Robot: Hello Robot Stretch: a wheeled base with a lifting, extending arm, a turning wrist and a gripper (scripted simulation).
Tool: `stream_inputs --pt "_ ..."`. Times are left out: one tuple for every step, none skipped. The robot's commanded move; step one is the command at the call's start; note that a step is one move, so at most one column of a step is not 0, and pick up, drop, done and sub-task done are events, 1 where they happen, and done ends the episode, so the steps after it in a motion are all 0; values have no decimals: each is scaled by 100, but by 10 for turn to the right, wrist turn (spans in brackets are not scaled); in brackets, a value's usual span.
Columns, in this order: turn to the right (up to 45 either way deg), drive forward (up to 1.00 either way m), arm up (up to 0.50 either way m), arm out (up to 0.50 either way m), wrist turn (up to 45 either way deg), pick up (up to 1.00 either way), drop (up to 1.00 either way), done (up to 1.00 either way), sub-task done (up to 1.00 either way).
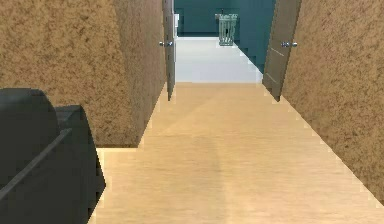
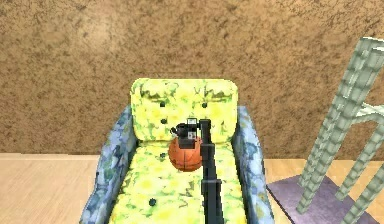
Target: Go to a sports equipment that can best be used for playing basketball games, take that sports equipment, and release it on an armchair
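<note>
Orange basketball at the pincer, against the seat of a yellow floral armchair, cannot tell whether it holds anything

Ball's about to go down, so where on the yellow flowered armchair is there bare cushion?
Bare: the armchair seat left of the arm in the arm side view, and its upper back. Crowded: the middle, around basketball and gripper.
</note>
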Motion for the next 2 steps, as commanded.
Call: stream_inputs --pt "0 0 0 -8 0 0 0 0 0" --pt "0 0 0 0 0 0 0 100 0"
